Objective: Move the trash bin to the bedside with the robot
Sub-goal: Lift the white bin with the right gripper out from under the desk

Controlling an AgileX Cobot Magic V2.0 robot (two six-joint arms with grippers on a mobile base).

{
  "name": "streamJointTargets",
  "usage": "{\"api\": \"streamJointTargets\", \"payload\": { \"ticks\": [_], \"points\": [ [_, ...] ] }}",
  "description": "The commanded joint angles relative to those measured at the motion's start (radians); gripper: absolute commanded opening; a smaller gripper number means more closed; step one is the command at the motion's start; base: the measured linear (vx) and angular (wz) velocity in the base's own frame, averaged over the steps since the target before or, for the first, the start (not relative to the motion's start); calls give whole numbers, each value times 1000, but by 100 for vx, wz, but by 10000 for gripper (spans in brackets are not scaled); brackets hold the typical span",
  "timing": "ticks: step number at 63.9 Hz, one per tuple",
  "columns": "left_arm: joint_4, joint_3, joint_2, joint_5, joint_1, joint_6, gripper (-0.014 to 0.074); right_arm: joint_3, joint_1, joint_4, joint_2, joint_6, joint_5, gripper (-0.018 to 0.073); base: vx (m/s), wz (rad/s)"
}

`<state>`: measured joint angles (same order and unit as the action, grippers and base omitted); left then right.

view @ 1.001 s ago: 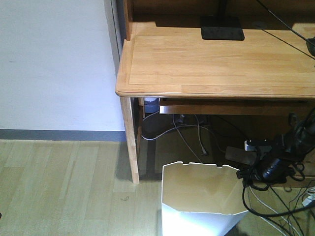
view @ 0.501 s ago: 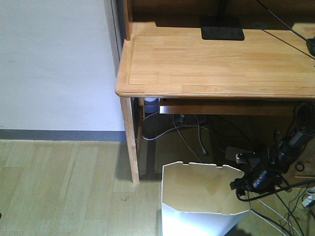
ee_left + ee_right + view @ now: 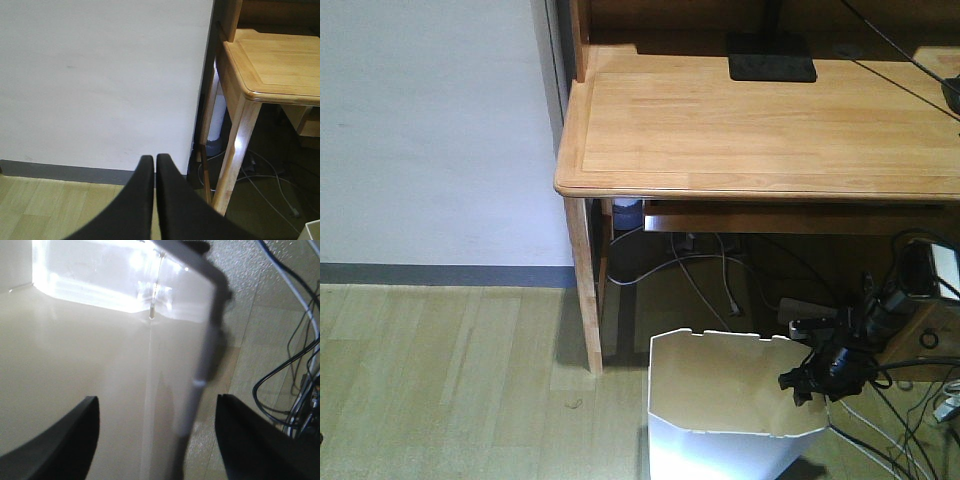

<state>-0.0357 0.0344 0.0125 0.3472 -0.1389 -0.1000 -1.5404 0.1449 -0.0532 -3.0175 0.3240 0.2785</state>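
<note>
- Position of the load: the trash bin (image 3: 720, 452) stands upright on the wooden floor (image 3: 440, 380), just in front of the desk (image 3: 760, 120) and beside the desk leg (image 3: 583, 290). Loose cables (image 3: 700, 270) lie under the desk behind it.
- Destination: no bed appears in any view. Judged from this, the bin has not reached the bedside.
- Right gripper (image 3: 803, 381): positioned at the right-hand rim of the bin. In the wrist view its fingers (image 3: 60, 440) are spread wide, one inside the bin and one outside, with the thin side of the bin between them. No contact with the bin is visible.
- Left gripper (image 3: 154, 159): fingers pressed together, holding nothing. It points at the white room wall (image 3: 100, 75) and is well apart from the bin.
- Completed, as judged: approach and alignment over the rim.
- Remaining, as judged: close on the rim, raise or drag the bin, drive the base to the bed, set the bin down and release.
- Caution: the thin side may flex under the clamp, and the cables near the right arm could snag.
</note>
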Motion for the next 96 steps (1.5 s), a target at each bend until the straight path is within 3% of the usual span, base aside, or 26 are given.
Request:
{"api": "streamJointTargets", "payload": {
  "ticks": [1, 6, 14, 22, 28, 43, 51, 60, 68, 96],
  "points": [
    [2, 3, 14, -66, 3, -4, -6, -66, 6, -7, 31, 12, 89, 393, 0, 0],
    [2, 3, 14, -66, 3, -4, -6, -84, 6, -42, 28, 12, 113, 277, 0, 0],
    [2, 3, 14, -66, 3, -4, -6, -75, 6, -135, 46, 38, 104, -20, 0, 0],
    [2, 3, 14, -66, 3, -4, -6, -75, 6, -269, 65, 131, 123, -12, 0, 0],
    [2, 3, 14, -66, 3, -4, -6, -52, 6, -400, 94, 271, 134, -11, 0, -1],
    [2, 3, 14, -66, 3, -4, -6, 205, 6, -827, 264, 741, -48, -8, 0, 0],
    [2, 3, 14, -66, 3, -4, -6, 282, 9, -1000, 340, 985, 24, -7, 0, 0],
    [2, 3, 14, -66, 3, -4, -6, 356, 35, -1165, 429, 1120, 159, -6, 0, 0],
    [2, 3, 14, -66, 3, -4, -6, 424, 54, -1205, 513, 1167, 195, -6, 0, 0],
    [2, 3, 14, -66, 3, -4, -6, 651, 97, -1123, 797, 1168, 286, -6, 0, 0]
  ]
}}
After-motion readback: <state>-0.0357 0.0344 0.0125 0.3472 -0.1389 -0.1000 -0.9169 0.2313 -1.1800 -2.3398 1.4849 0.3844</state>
